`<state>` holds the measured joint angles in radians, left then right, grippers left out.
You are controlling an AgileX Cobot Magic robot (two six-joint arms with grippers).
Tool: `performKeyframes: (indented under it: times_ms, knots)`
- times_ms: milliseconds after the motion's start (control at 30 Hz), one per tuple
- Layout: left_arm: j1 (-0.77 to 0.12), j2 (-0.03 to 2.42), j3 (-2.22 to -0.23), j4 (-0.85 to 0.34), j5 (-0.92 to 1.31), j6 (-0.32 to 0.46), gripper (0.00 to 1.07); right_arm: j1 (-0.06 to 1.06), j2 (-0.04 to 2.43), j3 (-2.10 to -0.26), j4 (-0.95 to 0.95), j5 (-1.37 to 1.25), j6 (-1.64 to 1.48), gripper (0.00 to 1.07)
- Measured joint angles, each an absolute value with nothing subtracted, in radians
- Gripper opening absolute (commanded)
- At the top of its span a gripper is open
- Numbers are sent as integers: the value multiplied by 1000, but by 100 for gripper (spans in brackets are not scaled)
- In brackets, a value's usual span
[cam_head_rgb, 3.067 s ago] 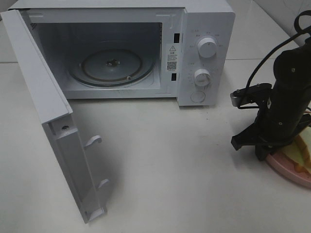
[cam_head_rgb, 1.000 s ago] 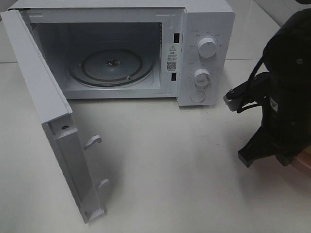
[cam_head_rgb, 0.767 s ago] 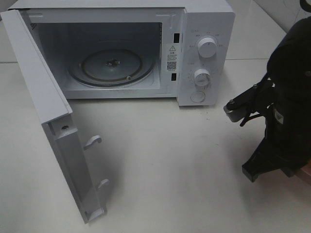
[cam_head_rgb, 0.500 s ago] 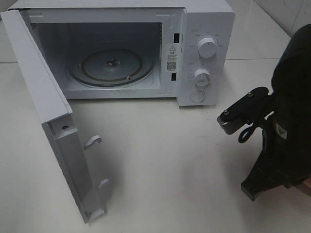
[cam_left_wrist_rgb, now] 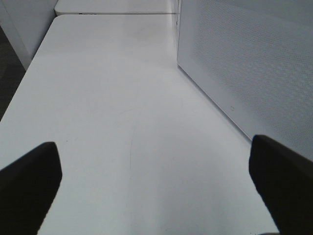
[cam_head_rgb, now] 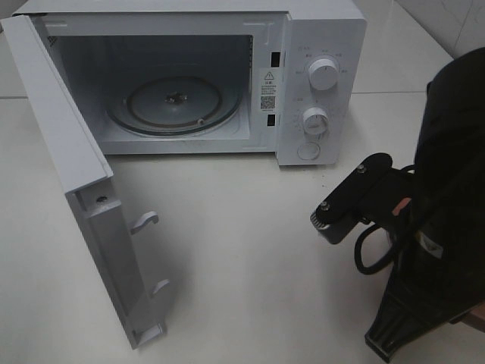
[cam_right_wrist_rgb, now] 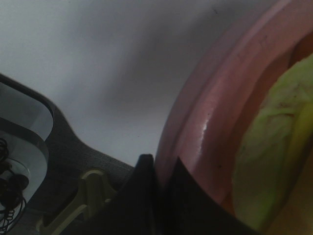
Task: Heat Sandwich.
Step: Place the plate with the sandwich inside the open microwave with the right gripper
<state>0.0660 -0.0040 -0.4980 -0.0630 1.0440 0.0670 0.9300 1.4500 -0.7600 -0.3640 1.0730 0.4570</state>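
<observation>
In the right wrist view my right gripper (cam_right_wrist_rgb: 160, 172) is shut on the rim of the round pink plate (cam_right_wrist_rgb: 215, 112). On that plate lies the sandwich (cam_right_wrist_rgb: 271, 147), of which only pale yellow-green filling shows. In the high view the black right arm (cam_head_rgb: 443, 220) fills the right side and hides the plate, apart from a pink sliver (cam_head_rgb: 477, 318) at the frame's edge. The sandwich is hidden there. My left gripper (cam_left_wrist_rgb: 156, 188) is open over bare table beside the microwave's open door, its dark fingers (cam_left_wrist_rgb: 29, 186) far apart.
The white microwave (cam_head_rgb: 322, 45) stands at the back with its door (cam_head_rgb: 83, 189) swung wide open to the left. Its glass turntable (cam_head_rgb: 176, 102) is bare. White tabletop (cam_head_rgb: 242, 250) stretches in front of it.
The right arm has risen towards the high camera and moved left and nearer, keeping its grip on the plate. The plate and sandwich seen earlier are now hidden behind it.
</observation>
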Motion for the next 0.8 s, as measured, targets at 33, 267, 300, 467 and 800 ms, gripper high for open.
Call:
performKeyframes:
  times_ms: [33,267,300,467,800]
  knots:
    - [66,-4,-498,-63,1044,67,103,945,1450,-760,-364,1081,461,2]
    - [66,-4,-498,-63,1044,67,103,1034,1450,-760,-363,1095,482,2]
    - [66,-4,-498,-63,1044,67,103,1043,1450,-760,-362,1095,482,2]
    - [66,-4,-498,-63,1044,67,103,1056,1450,-760,-363,1094,467,2]
    - [66,-4,-498,-63,1044,67,103,1056,1450,-759,-454,1074,270,2]
